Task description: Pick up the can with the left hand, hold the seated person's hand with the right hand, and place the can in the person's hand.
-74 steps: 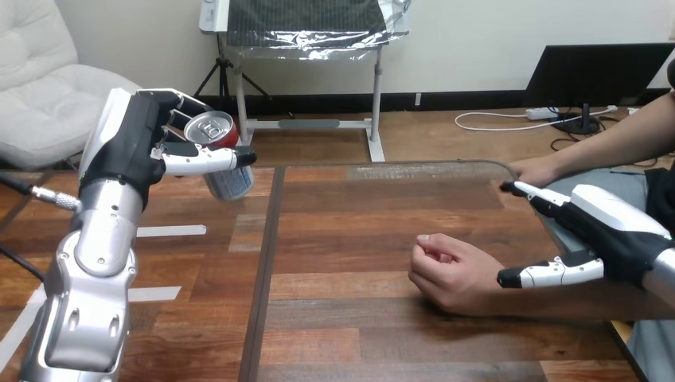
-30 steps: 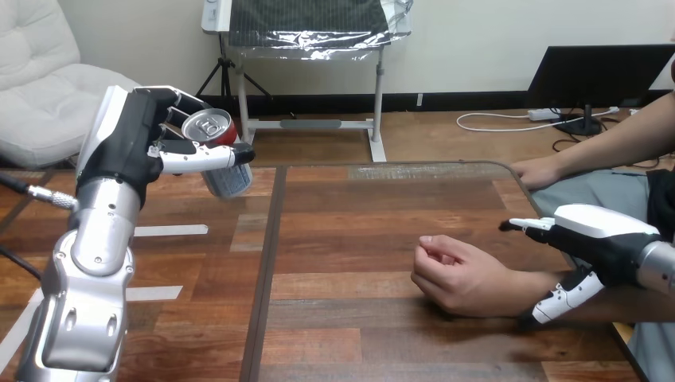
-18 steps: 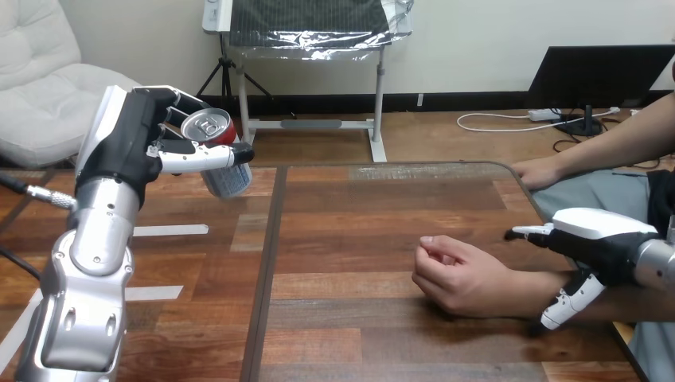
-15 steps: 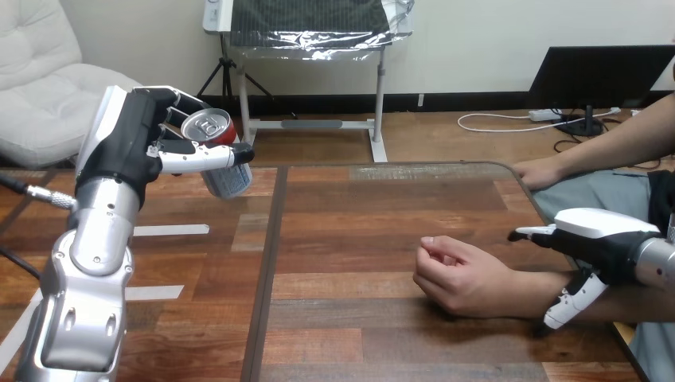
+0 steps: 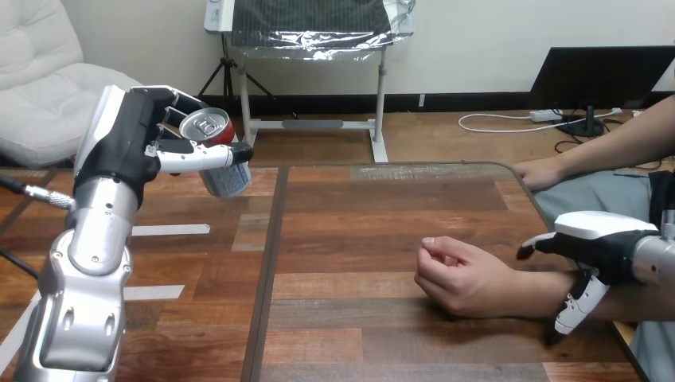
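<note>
Can (image 5: 224,169) hangs in the air at about 10 o'clock, gripped by the left hand (image 5: 131,151). Largest in the scene is the wooden table (image 5: 358,231), which runs from the centre out toward 3 o'clock and down to 6 o'clock, its left edge a dark strip just right of the can. Next comes the robot's left arm (image 5: 86,270), a silver forearm rising from 7 o'clock up to 10 o'clock. At 4 o'clock the person's forearm (image 5: 529,288) lies flat on the table, reaching in from the right edge. The right hand (image 5: 609,243) sits over that forearm, close behind the wrist and touching it, with its white back shell uppermost; I cannot tell whether it has closed around the arm. The left hand is wrapped round the can, with its thumb laid across the side that faces the camera and its fingers behind. The person's hand (image 5: 455,274) rests on the table between centre and 4 o'clock as a loose fist. A second hand of the person (image 5: 538,172) lies at 2 o'clock on the table's far right edge. Smallest is the can itself, red above and pale below, tilted so that its silver top faces up toward 11 o'clock, well apart from the fist.
</note>
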Robot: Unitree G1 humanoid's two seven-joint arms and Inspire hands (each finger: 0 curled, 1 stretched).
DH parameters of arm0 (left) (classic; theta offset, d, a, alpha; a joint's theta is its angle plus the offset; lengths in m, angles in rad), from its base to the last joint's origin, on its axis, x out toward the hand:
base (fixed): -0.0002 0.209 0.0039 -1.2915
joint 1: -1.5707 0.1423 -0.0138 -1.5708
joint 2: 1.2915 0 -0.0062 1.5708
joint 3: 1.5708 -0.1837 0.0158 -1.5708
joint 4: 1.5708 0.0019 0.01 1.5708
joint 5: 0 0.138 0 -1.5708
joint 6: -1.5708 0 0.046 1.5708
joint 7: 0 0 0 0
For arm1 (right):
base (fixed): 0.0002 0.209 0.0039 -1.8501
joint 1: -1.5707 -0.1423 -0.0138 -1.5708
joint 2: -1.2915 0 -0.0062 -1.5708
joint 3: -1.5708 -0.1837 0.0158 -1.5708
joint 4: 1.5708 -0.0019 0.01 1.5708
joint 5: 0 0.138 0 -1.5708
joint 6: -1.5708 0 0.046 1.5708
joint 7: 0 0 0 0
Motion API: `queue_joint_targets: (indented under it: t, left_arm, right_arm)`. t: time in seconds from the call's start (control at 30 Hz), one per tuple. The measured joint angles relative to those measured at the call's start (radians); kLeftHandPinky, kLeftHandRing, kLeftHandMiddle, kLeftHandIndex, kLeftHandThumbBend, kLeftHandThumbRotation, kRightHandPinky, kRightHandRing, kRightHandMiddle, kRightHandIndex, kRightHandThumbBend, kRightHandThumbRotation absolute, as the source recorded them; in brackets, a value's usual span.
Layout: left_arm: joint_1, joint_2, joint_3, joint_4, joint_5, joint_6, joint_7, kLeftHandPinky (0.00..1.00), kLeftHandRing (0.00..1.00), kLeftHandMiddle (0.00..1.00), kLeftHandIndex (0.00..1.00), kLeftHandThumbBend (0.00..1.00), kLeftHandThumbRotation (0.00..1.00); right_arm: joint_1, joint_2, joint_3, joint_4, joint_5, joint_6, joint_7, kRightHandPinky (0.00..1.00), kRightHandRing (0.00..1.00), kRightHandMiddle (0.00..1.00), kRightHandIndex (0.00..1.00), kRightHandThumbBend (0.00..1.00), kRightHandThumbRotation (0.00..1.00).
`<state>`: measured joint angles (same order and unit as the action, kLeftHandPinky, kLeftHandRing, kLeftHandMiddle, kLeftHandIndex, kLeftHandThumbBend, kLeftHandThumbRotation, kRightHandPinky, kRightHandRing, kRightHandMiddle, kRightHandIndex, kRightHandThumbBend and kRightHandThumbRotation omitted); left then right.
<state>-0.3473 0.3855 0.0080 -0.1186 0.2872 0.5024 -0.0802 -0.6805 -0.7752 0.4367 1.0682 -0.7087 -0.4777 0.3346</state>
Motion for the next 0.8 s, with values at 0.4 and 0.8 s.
queue_joint_targets:
  t: [0.4, 0.8]
  left_arm:
    - [0.000, 0.000, 0.000, -0.004, 0.000, 0.010, -0.002, 0.30, 0.38, 0.45, 0.50, 0.61, 0.00]
    - [0.000, -0.001, 0.000, -0.008, 0.000, 0.011, -0.002, 0.30, 0.38, 0.46, 0.50, 0.62, 0.00]
  right_arm:
    - [-0.009, 0.008, 0.033, 0.000, -0.005, 0.011, 0.002, 0.57, 0.76, 0.81, 0.81, 1.00, 0.24]
    - [-0.016, 0.015, 0.054, 0.000, -0.007, 0.018, -0.009, 0.48, 0.65, 0.72, 0.74, 1.00, 0.23]
